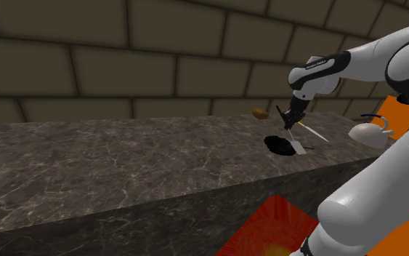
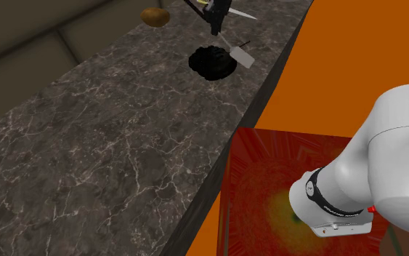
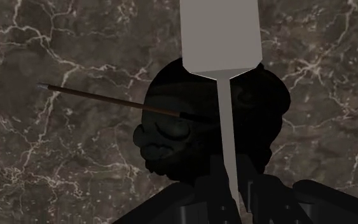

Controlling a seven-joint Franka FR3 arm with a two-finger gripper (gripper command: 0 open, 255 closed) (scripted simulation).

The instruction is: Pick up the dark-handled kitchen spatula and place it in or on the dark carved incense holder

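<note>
spatula [image 3: 222, 38] | we observe gripper [image 3: 234, 194] clamped on its shaft | suspended over incense holder [image 3: 171, 137] on desk [image 3: 56, 165]

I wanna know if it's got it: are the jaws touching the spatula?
Touching. In the wrist view the jaws press both sides of the thin shaft of the spatula.

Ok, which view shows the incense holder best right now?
The wrist view: the incense holder lies right below the gripper, carving visible, though the held spatula crosses it. The second exterior view shows the incense holder as a dark shape on the counter; the shoulder view, a small dark patch by the spatula's blade.
</note>
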